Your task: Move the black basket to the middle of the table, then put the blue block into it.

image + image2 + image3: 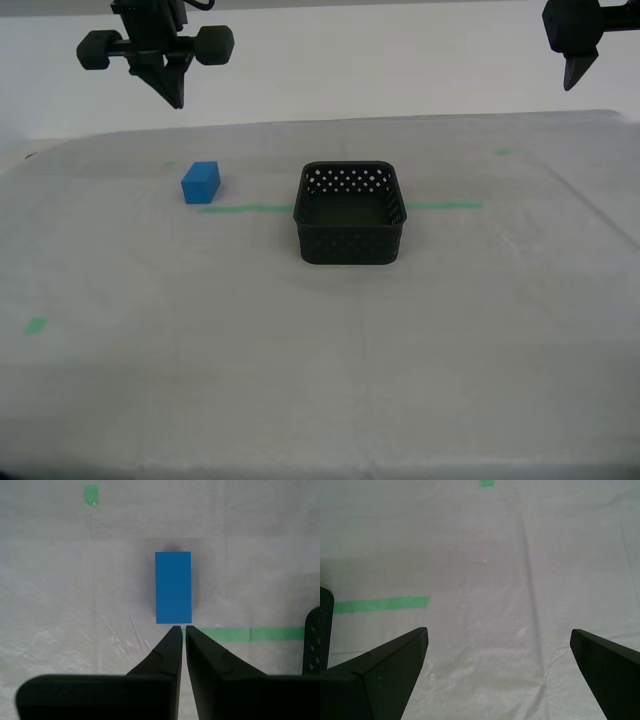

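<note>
The black basket (350,243) stands upright and empty near the middle of the table (300,380), astride a green tape line. The blue block (200,182) lies on the cloth toward the exterior view's left of the basket, a short gap away. My second gripper (176,98) hangs high above the block, shut with nothing in it. In the second wrist view the block (173,587) lies just beyond the closed tips of my second gripper (180,628). My first gripper (579,72) hangs high at the exterior view's upper right, and the first wrist view shows my first gripper (498,632) open over bare cloth.
A green tape strip (245,209) runs across the table under the basket, with small green marks (36,325) elsewhere. A sliver of the basket (314,640) shows in the second wrist view, and a basket edge (324,625) in the first wrist view. A white wall stands behind.
</note>
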Controlling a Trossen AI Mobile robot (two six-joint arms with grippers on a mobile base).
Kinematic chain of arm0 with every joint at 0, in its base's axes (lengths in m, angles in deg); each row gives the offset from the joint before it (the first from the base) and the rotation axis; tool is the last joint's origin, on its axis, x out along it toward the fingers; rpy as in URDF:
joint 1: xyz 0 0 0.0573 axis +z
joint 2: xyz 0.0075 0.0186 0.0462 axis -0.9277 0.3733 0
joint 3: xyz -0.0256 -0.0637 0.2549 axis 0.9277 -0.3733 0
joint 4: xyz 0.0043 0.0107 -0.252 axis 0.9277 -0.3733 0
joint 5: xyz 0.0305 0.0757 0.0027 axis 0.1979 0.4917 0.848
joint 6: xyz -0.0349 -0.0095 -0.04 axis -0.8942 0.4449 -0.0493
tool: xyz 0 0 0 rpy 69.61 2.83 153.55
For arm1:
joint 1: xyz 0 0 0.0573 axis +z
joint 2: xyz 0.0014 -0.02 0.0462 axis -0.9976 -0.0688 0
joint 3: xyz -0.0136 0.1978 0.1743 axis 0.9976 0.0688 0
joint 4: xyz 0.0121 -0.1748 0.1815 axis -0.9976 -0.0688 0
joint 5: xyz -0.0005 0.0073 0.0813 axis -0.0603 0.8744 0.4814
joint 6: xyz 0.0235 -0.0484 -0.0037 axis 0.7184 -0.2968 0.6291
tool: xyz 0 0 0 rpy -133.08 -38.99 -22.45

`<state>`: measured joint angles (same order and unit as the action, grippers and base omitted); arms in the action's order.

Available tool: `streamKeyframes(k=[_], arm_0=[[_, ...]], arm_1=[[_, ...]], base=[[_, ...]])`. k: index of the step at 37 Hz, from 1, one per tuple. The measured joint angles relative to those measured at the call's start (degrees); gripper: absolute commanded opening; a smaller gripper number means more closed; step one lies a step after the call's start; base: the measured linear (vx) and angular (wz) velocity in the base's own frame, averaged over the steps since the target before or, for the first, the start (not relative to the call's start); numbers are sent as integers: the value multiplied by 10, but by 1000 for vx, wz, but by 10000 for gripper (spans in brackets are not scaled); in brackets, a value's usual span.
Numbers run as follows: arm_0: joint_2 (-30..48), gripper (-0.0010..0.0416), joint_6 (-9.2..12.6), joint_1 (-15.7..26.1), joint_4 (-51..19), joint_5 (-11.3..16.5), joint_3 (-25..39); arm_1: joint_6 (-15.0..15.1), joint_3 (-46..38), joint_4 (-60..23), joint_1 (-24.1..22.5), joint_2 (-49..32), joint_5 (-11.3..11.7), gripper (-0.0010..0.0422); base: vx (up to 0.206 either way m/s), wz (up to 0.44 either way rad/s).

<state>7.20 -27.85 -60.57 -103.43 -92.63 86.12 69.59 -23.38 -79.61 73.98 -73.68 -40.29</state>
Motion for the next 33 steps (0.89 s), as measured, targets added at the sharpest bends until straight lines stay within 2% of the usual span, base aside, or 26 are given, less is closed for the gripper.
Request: streamKeyframes(k=[4, 9, 21, 22, 26, 28, 31, 33], arm_0=[[0, 398, 0, -1, 0, 0, 0], [0, 398, 0, 0, 0, 0, 0], [0, 399, 0, -1, 0, 0, 0], [0, 399, 0, -1, 0, 0, 0], [0, 399, 0, 0, 0, 0, 0], [0, 398, 0, 0, 0, 0, 0], [0, 398, 0, -1, 0, 0, 0], [0, 399, 0, -1, 0, 0, 0]], arm_1=[[0, 0, -1, 0, 0, 0, 77], [0, 0, -1, 0, 0, 0, 163], [0, 0, 11, 2, 0, 0, 407], [0, 0, 11, 2, 0, 0, 416], [10, 0, 12, 4, 0, -3, 372], [11, 0, 13, 6, 0, -17, 379], [10, 0, 16, 9, 0, -32, 412], [10, 0, 17, 9, 0, -33, 392]], base=[[0, 0], [0, 0], [0, 0], [0, 0], [0, 0], [0, 0], [0, 0], [0, 0]])
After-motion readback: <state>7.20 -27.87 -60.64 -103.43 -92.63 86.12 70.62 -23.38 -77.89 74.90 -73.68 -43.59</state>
